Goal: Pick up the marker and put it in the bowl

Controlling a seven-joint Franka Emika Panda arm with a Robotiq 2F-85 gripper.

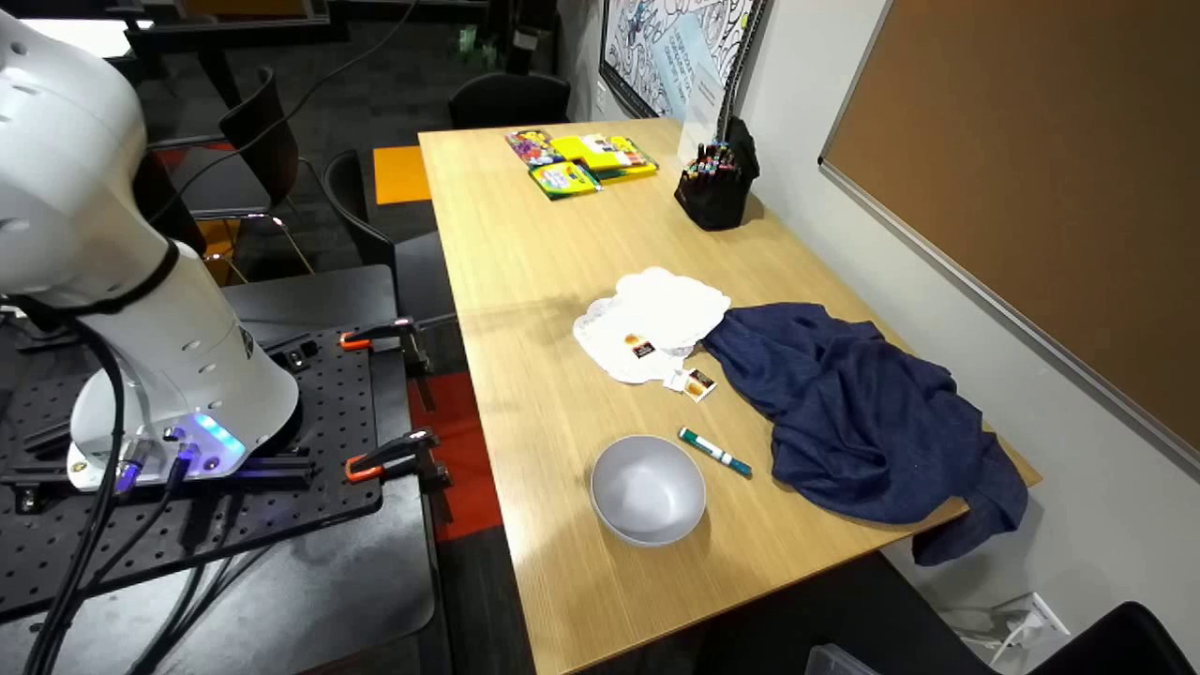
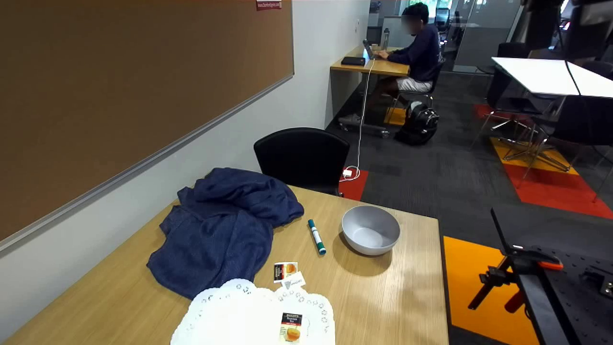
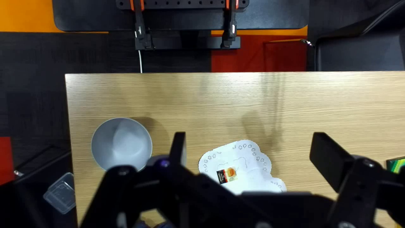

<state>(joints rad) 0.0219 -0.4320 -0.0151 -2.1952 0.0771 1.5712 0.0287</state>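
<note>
A green and white marker [image 1: 715, 452] lies flat on the wooden table, between the bowl and the navy cloth. It also shows in an exterior view [image 2: 316, 236]. The grey bowl [image 1: 648, 487] stands upright and empty beside the marker, apart from it; it shows in an exterior view [image 2: 370, 229] and in the wrist view [image 3: 121, 142]. My gripper [image 3: 249, 139] is wide open with nothing between its fingers, high above the table. The white doilies lie below it, with the bowl off to the left. The marker does not show in the wrist view.
A crumpled navy cloth [image 1: 848, 412] lies close to the marker. White doilies [image 1: 656, 319] with small tea packets [image 1: 696, 383] lie mid-table. A black pen case [image 1: 714, 187] and yellow boxes [image 1: 600, 155] stand at the far end. A wall with a corkboard [image 1: 1031, 169] borders the table.
</note>
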